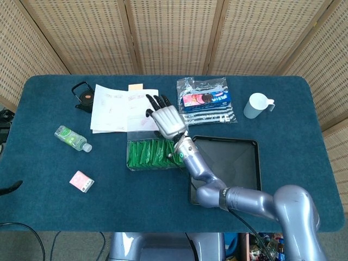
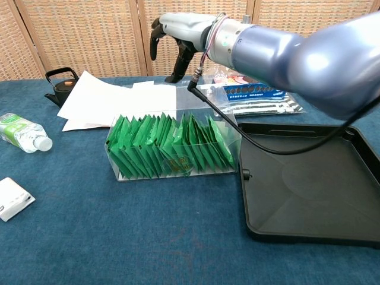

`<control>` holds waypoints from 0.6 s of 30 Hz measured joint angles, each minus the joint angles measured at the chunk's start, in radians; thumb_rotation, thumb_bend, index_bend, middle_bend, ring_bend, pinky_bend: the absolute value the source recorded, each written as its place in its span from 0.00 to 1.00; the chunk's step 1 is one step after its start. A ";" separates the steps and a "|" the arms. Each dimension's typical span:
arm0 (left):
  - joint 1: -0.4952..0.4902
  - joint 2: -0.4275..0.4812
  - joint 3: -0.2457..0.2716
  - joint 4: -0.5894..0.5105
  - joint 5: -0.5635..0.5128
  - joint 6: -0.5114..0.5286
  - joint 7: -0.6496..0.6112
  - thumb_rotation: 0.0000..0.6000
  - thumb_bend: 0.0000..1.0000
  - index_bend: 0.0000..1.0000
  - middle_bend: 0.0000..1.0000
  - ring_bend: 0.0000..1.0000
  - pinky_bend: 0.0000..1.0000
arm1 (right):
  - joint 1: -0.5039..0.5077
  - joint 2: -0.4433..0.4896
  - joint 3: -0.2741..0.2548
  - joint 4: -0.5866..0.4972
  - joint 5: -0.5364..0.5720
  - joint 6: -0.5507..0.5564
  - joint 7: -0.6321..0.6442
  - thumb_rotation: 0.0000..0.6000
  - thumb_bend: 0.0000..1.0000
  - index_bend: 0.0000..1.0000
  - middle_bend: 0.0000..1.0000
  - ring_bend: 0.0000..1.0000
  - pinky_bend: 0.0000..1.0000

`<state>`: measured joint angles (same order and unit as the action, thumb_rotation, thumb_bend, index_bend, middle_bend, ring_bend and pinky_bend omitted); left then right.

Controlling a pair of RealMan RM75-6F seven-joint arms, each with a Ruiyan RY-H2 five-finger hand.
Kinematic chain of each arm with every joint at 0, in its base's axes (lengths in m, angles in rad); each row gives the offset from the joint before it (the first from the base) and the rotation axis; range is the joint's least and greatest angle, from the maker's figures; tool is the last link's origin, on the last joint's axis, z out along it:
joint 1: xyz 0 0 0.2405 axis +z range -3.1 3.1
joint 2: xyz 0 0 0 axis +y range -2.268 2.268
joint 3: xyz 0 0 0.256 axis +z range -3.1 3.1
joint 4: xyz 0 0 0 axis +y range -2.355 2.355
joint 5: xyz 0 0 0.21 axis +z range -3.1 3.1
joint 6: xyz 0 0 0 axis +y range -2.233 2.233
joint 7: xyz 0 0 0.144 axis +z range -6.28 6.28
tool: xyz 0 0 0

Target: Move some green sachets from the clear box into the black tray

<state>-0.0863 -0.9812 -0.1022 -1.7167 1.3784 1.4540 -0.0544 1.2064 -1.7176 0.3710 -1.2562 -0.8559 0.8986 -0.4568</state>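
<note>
The clear box (image 1: 129, 161) (image 2: 236, 139) stands at the table's middle, packed with a row of upright green sachets (image 1: 152, 154) (image 2: 169, 148). The black tray (image 1: 234, 163) (image 2: 309, 196) lies directly to its right, with nothing in it. My right hand (image 1: 166, 120) (image 2: 178, 27) hovers above the box's far edge, fingers spread, holding nothing and touching no sachet. Its grey arm (image 2: 285, 53) runs across the upper right of the chest view. The head view shows a bit of my left hand at its left edge.
White papers (image 1: 122, 106) and a black kettle (image 1: 82, 93) lie behind the box at the left. A snack pack (image 1: 206, 100) and a white cup (image 1: 256, 105) sit at the back right. A green-labelled bottle (image 1: 72, 137) and a pink packet (image 1: 81, 181) lie at the left.
</note>
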 measured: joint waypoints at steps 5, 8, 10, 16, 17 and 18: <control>0.000 -0.002 0.004 -0.004 0.009 0.004 0.011 1.00 0.11 0.00 0.00 0.00 0.00 | -0.027 0.084 -0.051 -0.095 -0.079 -0.060 0.034 1.00 0.37 0.36 0.00 0.00 0.00; 0.001 -0.004 0.006 -0.005 0.012 0.006 0.017 1.00 0.11 0.00 0.00 0.00 0.00 | -0.043 0.116 -0.087 -0.135 -0.136 -0.085 0.057 1.00 0.36 0.32 0.00 0.00 0.00; 0.000 -0.004 0.006 -0.005 0.013 0.006 0.019 1.00 0.11 0.00 0.00 0.00 0.00 | -0.050 0.125 -0.105 -0.149 -0.169 -0.095 0.069 1.00 0.36 0.32 0.00 0.00 0.00; -0.003 -0.007 0.007 -0.005 0.010 0.001 0.026 1.00 0.11 0.00 0.00 0.00 0.00 | -0.051 0.123 -0.139 -0.147 -0.255 -0.110 0.088 1.00 0.36 0.32 0.00 0.00 0.00; -0.003 -0.007 0.007 -0.006 0.009 0.002 0.026 1.00 0.11 0.00 0.00 0.00 0.00 | -0.049 0.119 -0.142 -0.138 -0.265 -0.112 0.090 1.00 0.36 0.32 0.00 0.00 0.00; -0.002 -0.007 0.007 -0.006 0.009 0.003 0.025 1.00 0.11 0.00 0.00 0.00 0.00 | -0.047 0.112 -0.146 -0.126 -0.274 -0.114 0.092 1.00 0.36 0.32 0.00 0.00 0.00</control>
<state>-0.0888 -0.9882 -0.0955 -1.7226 1.3874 1.4568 -0.0293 1.1595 -1.6060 0.2253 -1.3819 -1.1302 0.7842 -0.3644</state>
